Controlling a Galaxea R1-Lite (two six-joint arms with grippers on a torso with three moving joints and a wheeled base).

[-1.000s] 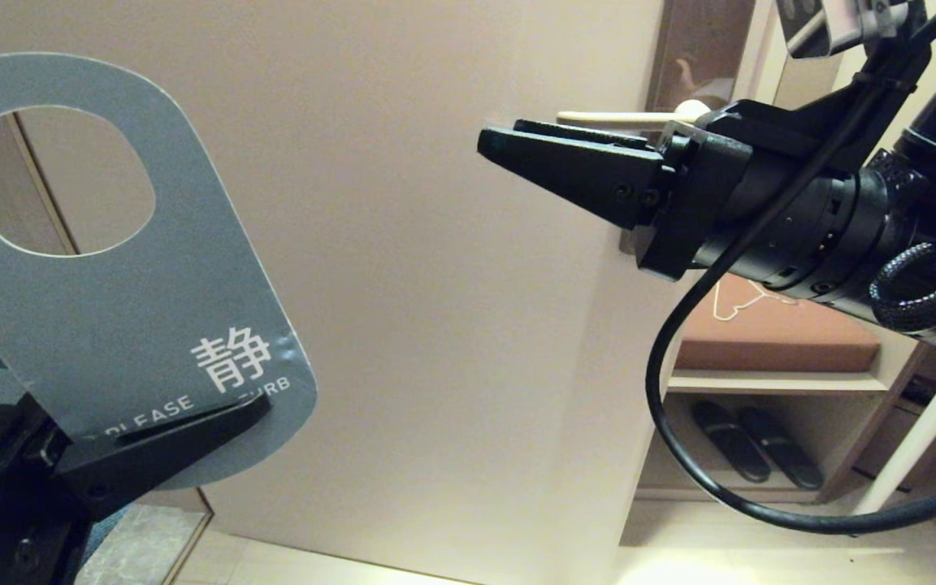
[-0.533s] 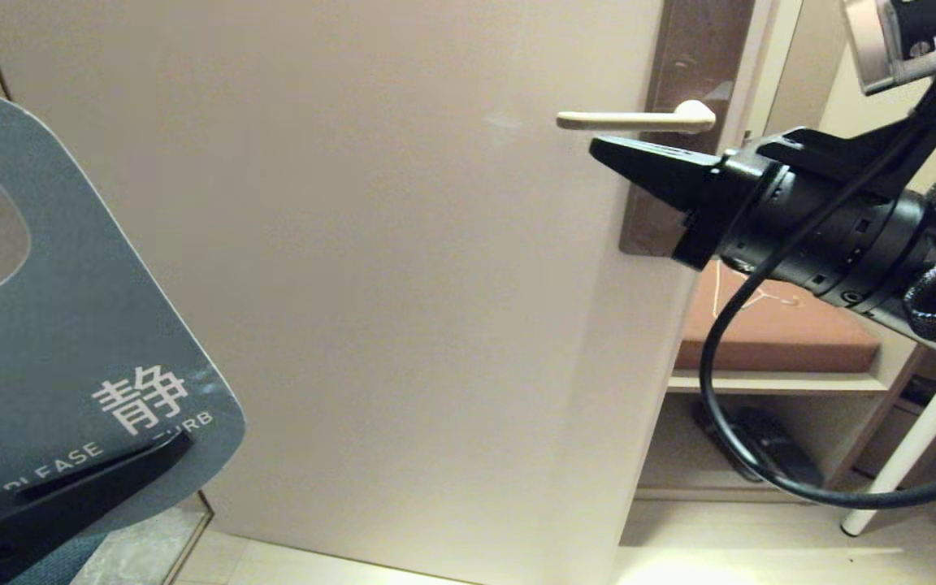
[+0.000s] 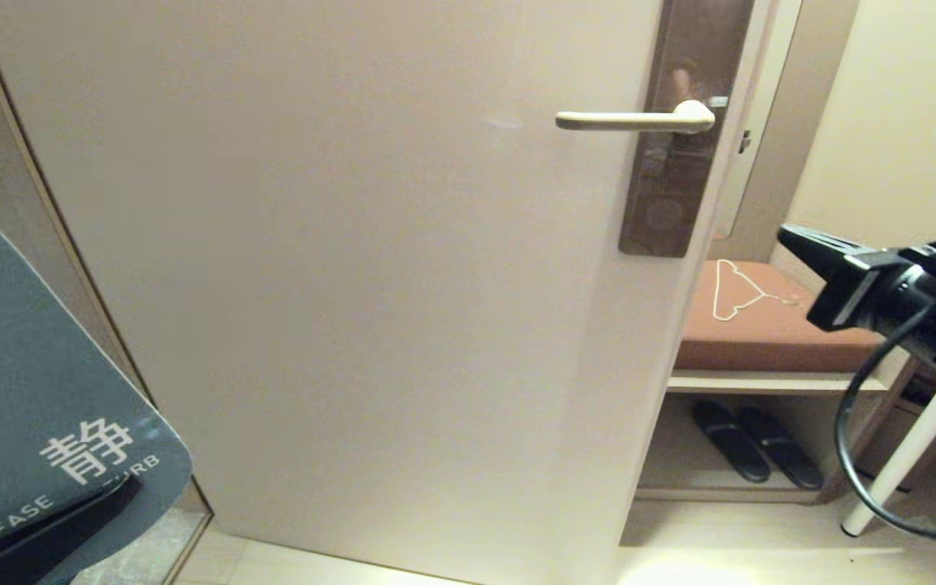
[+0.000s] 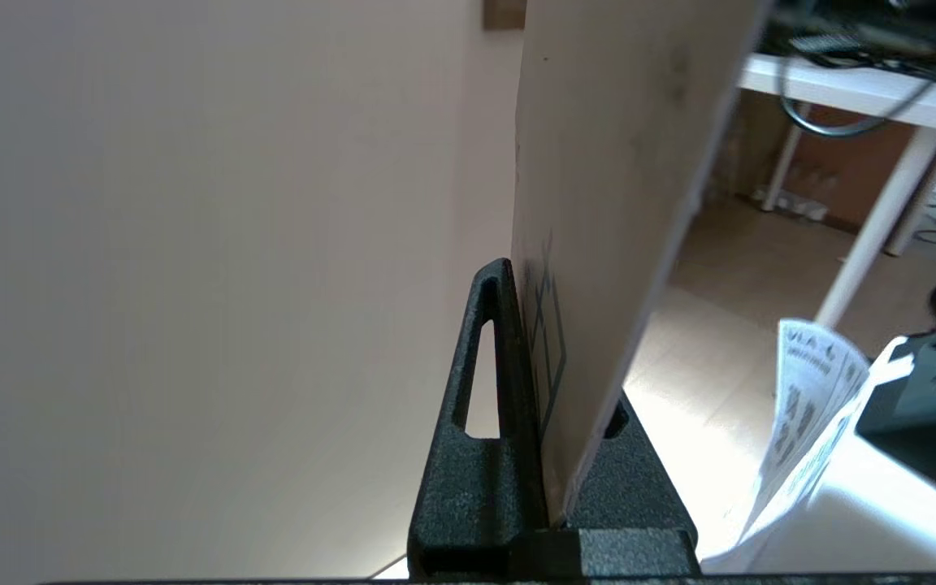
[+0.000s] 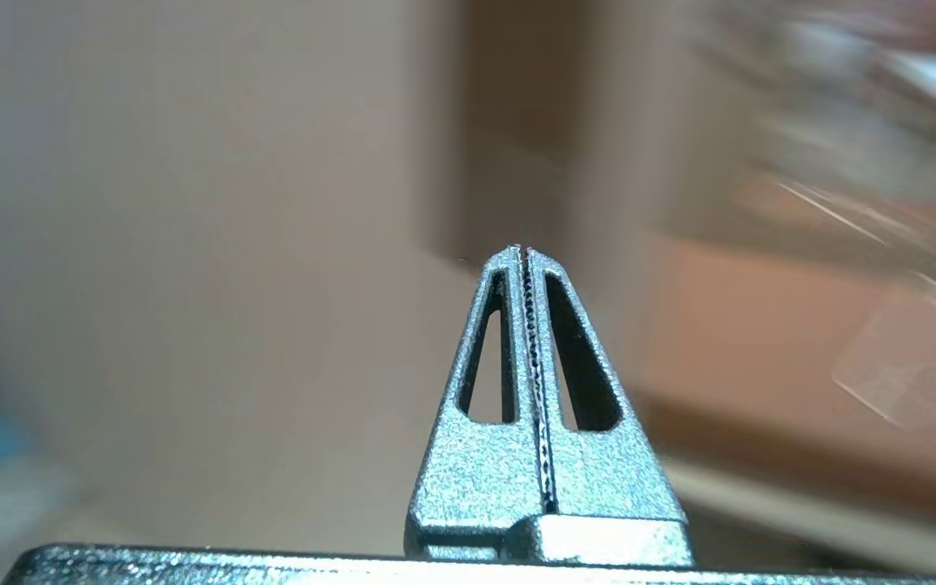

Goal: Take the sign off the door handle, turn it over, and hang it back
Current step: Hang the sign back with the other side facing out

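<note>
The sign (image 3: 37, 422) sits at the lower left of the head view, blue-grey DO NOT DISTURB face showing, its long axis tilted up and leftward out of frame, its lower end pinched in the left gripper (image 4: 553, 455), jaws clamped on it. The door handle (image 3: 634, 120) lies horizontal at upper right, bare, well apart from the sign. The right gripper (image 5: 526, 256), jaws closed on nothing, hangs at the right edge, nearer the handle. One sign, one handle, two slippers (image 3: 756, 445), one wire hanger (image 3: 740, 288).
</note>
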